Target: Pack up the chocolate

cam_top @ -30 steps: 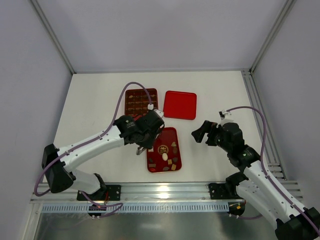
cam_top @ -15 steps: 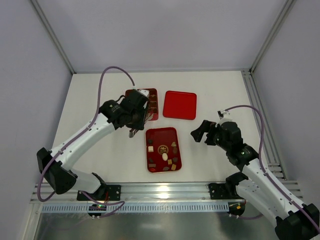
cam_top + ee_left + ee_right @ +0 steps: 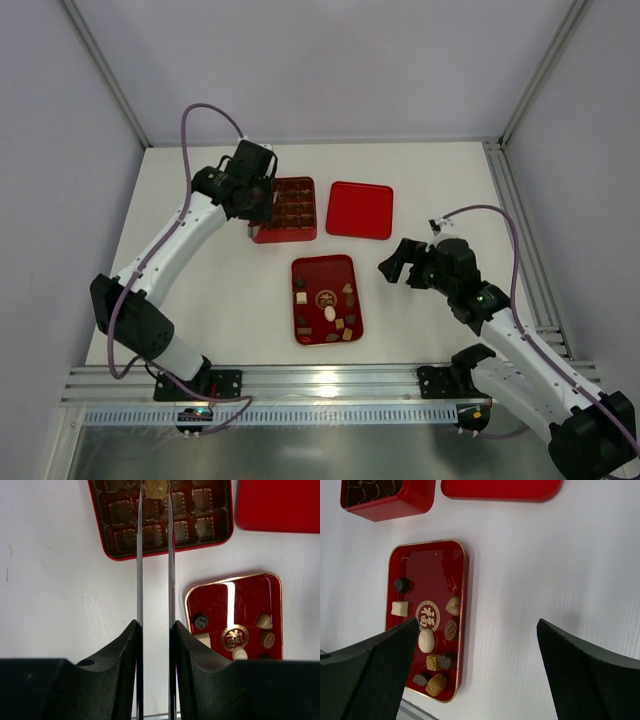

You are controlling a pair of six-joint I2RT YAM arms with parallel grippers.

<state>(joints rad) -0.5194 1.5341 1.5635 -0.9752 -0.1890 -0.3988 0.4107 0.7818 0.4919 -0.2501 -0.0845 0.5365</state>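
Several pieces of chocolate (image 3: 328,313), dark, tan and cream, lie on a flat red tray (image 3: 325,270) in the middle of the table. They are clear in the right wrist view (image 3: 426,640). My left gripper (image 3: 272,198) hangs over the red compartment box (image 3: 285,237), and its long thin fingers are shut on a tan chocolate piece (image 3: 155,486) above one of the box's cells (image 3: 115,555). My right gripper (image 3: 395,262) stands open to the right of the tray, nothing between its fingers (image 3: 477,625).
A flat red lid (image 3: 360,210) lies right of the box, seen also in the left wrist view (image 3: 280,505). The box's brown liner has a grid of ribbed cells. White walls and metal rails close in the table on the left, right and back.
My left arm has swung from the tray back and left to above the box, carrying the tan piece. The right arm has hardly moved and stays open.
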